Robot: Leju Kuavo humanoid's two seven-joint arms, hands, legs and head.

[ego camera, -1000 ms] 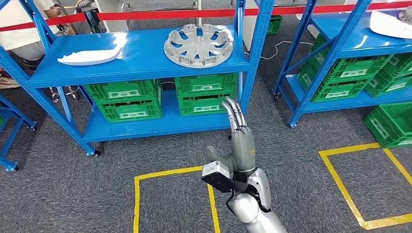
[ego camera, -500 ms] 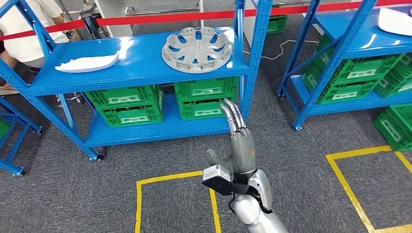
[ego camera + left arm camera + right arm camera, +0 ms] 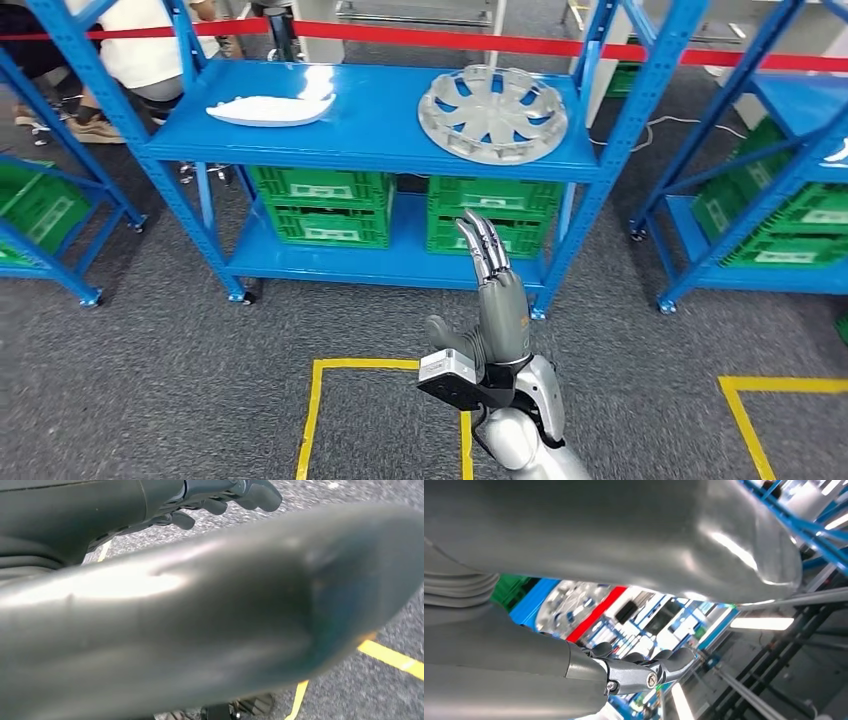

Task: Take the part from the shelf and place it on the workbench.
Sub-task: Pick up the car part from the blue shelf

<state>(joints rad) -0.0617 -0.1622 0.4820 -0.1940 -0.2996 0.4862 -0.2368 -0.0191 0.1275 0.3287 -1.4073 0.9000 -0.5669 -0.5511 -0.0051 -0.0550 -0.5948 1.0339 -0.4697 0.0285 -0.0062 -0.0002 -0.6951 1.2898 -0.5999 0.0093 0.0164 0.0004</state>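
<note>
A silver wheel cover (image 3: 493,100) lies flat on the top board of the blue shelf (image 3: 380,130), towards its right end. A white curved panel (image 3: 270,108) lies on the same board to the left. My right hand (image 3: 492,290) is raised in front of the shelf's lower level, below the wheel cover and well short of it, fingers straight and together, holding nothing. In the right wrist view its dark fingers (image 3: 644,672) point towards the shelf. In the left wrist view my left hand (image 3: 150,605) hangs over the grey floor, thumb large and blurred, fingers (image 3: 225,500) loose, nothing held.
Green crates (image 3: 320,205) fill the shelf's lower board. Red barrier tape (image 3: 500,42) runs behind it, and a person (image 3: 150,50) sits beyond the tape. More blue shelves stand at right (image 3: 780,150) and left (image 3: 40,200). Yellow floor lines (image 3: 320,400) mark squares on grey carpet.
The camera has turned, so the whole shelf now sits further right in the picture and another shelf shows at left. My right hand keeps the same raised pose.
</note>
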